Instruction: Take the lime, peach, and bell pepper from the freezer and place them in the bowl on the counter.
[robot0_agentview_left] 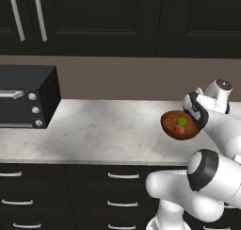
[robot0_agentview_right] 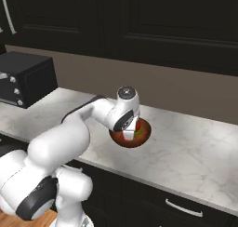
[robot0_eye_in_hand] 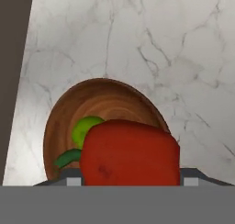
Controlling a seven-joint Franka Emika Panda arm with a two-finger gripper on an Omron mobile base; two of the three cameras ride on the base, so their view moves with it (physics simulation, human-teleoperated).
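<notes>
Gripper (robot0_eye_in_hand: 130, 181): pinching the bell pepper (robot0_eye_in_hand: 131, 153) between its 2 fingertips, above the bowl (robot0_eye_in_hand: 62, 117)
Bowl: on the counter (robot0_agentview_left: 94, 130); toaster oven (robot0_agentview_left: 26, 96) well apart at 9 o'clock in the left base view
Lime (robot0_eye_in_hand: 85, 129): inside the bowl, at 10 o'clock of the pepper in the hand view
Peach (robot0_agentview_left: 179, 128): not visible in the hand view

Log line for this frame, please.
end effector: holds bell pepper | over bowl | lime in bowl
</notes>
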